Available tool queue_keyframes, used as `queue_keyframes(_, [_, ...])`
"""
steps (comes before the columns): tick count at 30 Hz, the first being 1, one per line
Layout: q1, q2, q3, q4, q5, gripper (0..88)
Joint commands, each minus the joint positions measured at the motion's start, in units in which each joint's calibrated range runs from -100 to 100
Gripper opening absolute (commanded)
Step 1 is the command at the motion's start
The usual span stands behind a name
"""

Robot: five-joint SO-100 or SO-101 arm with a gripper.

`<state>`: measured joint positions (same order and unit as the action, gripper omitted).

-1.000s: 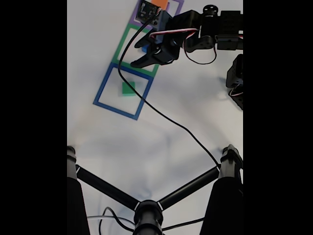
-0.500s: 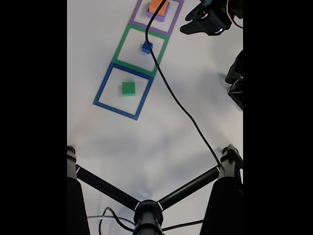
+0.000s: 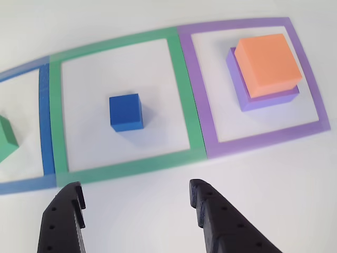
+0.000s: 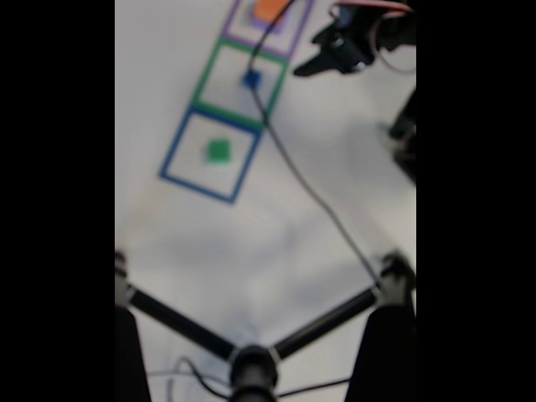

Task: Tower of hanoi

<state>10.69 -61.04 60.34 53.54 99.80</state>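
Other view: the gripper (image 3: 137,195) hangs wide and empty over bare white table (image 3: 158,211), its two black fingers (image 3: 66,211) entering from the bottom edge, just short of the green tape square (image 3: 181,100). Inside that square the blue cube (image 3: 126,112) sits alone, near the centre. To the right of the green tape square, the purple tape square (image 3: 310,100) holds the purple slab (image 3: 263,97) with the orange block (image 3: 268,64) stacked on it, shifted toward the slab's far right corner. To the left, past the blue tape (image 3: 46,121), the green block (image 3: 6,139) is cut by the frame edge. The fixed view is blurred; there the gripper (image 4: 314,63) is just right of the green tape square, and the green block (image 4: 218,150) lies inside the blue tape square (image 4: 172,163).
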Motion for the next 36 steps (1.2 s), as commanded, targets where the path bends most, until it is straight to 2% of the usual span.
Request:
queue_keyframes(1, [-0.5,0.9,10.2,-20.2,0.2,22.9])
queue_keyframes(9, [-1.9,15.8,21.2,-51.5,0.2,21.2])
queue_keyframes(18, [-2.8,33.2,24.3,-73.9,0.2,22.5])
queue_keyframes(28, [-3.4,45.6,22.7,-84.7,0.2,22.4])
queue_keyframes(36, [-4.0,52.5,18.8,-87.7,0.2,22.2])
